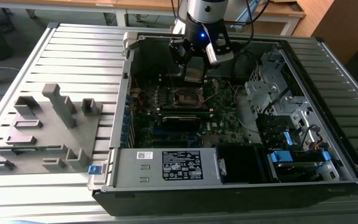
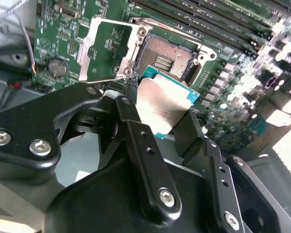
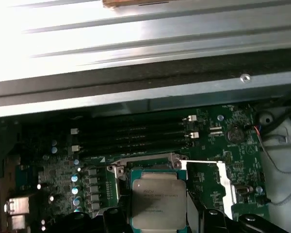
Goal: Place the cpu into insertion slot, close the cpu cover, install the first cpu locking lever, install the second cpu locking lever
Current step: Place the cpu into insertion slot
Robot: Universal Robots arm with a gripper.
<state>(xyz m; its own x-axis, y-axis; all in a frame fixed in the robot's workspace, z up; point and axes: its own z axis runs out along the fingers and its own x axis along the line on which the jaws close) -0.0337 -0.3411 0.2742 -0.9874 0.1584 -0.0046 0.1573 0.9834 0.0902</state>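
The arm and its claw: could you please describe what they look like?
The arm is a silver-grey cylinder with a blue light lit near its wrist. The claw is matte black, with flat linked fingers fastened by silver screws.

in the first wrist view the cpu (image 3: 157, 204) hid most of the insertion slot (image 3: 148, 170); one cpu edge was cut off by the frame. in the second wrist view the claw (image 2: 161, 110) covered part of it.
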